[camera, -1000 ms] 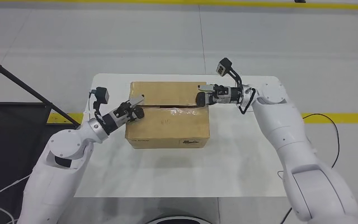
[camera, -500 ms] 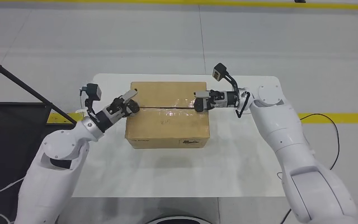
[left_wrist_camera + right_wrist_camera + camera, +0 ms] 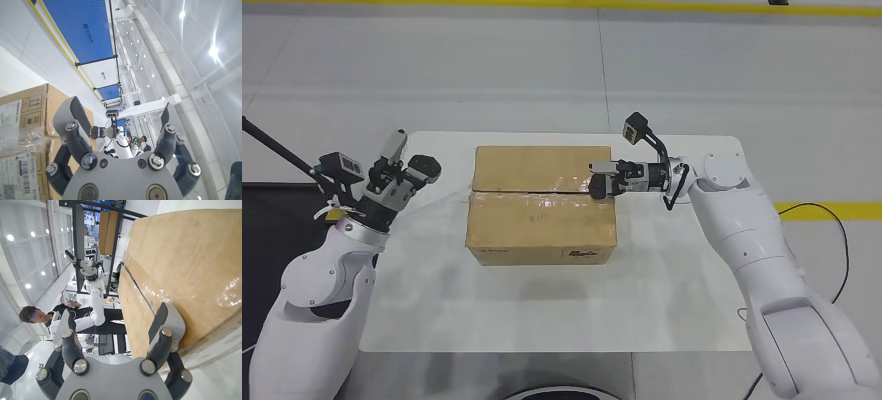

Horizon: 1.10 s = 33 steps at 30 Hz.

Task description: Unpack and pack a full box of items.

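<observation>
The brown cardboard box (image 3: 36,92) carries black-framed handling pictograms (image 3: 30,111), one of them a pair of upward arrows. It also has an upper white paper label (image 3: 9,115) in print too fine to read and a lower white paper label (image 3: 17,170) with a barcode, a line of letters and digits, and a square code. Behind it, a blue perforated wall panel (image 3: 81,32) bears a dark logo with lettering, repeated on the white panel (image 3: 103,75) below. A small black print (image 3: 584,254) on the box's front side is illegible.
</observation>
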Each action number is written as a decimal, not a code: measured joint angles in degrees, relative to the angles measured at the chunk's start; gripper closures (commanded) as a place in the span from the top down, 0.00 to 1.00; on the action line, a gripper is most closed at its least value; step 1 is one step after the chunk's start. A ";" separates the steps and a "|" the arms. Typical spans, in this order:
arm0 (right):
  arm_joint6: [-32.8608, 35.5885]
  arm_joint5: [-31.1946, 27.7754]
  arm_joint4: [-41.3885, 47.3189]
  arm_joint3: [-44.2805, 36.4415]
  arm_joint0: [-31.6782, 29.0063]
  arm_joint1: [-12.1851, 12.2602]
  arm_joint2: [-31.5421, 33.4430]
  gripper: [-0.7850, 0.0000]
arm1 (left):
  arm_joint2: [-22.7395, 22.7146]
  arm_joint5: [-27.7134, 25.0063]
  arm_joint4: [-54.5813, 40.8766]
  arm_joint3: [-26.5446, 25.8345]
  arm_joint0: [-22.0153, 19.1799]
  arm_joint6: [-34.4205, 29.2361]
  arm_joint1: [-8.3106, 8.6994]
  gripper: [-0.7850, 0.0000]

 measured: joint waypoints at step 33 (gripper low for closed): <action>0.00 0.00 0.00 0.00 0.00 0.00 0.00 1.00 | 7.13 -6.19 -9.14 6.32 12.85 14.83 -3.62 1.00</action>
